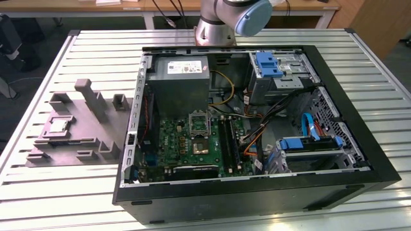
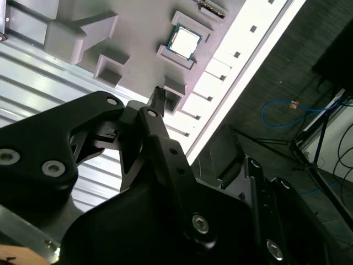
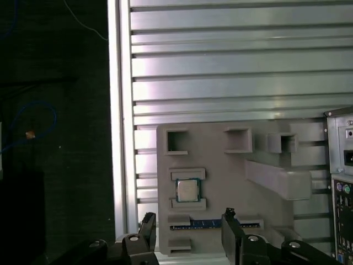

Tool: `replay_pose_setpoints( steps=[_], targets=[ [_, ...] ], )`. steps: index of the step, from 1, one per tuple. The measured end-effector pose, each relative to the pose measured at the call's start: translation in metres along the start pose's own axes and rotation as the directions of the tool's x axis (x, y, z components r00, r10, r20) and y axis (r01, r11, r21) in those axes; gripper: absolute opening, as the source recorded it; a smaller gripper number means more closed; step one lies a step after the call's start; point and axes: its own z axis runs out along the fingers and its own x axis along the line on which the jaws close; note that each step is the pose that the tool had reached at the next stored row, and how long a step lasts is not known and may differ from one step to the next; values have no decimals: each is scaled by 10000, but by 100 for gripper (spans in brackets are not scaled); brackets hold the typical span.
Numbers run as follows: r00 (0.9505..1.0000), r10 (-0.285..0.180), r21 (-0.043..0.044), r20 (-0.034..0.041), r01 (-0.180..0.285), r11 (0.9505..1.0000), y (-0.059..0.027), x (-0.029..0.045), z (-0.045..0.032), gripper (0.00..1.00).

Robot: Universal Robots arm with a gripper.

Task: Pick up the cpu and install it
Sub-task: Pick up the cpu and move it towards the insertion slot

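The cpu (image 3: 188, 191) lies flat in its recess on the tray (image 3: 231, 165), which sits on the tabletop (image 1: 38, 192) beside the case (image 1: 257, 192). The end effector (image 3: 188, 215) hangs above it, released and empty, with its fingers partly open. The chip is thin and hemmed in by low blocks (image 3: 188, 174), so an off-centre descent could land a finger on a block. A corner pinch could tilt the cpu, and a skewed chip would likely jam at the socket (image 1: 198, 121).
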Motion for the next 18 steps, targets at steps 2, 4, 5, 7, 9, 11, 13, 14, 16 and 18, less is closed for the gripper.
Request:
replay_pose_setpoints(
  steps=[2,4,5,7,9,11,13,14,16,18],
  targets=[
    [10000,-91,3,-10,91,10000,0,1,3,59],
    [9999,-100,3,-10,100,9999,-1,1,4,59],
    [9999,-109,2,-11,109,9999,-1,1,4,59],
    [9999,-110,3,-11,110,9999,-1,1,4,59],
    [9999,-110,2,-11,110,9999,0,1,4,59],
    [9999,-111,2,-11,111,9999,-1,1,4,59],
    [9999,-112,3,-11,112,9999,-1,0,5,59],
    [9999,-111,2,-11,111,9999,-1,1,8,59],
    [9999,-111,2,-10,111,9999,-1,1,19,59],
    [9999,-111,2,-10,111,9999,-2,1,45,59]
  ],
)
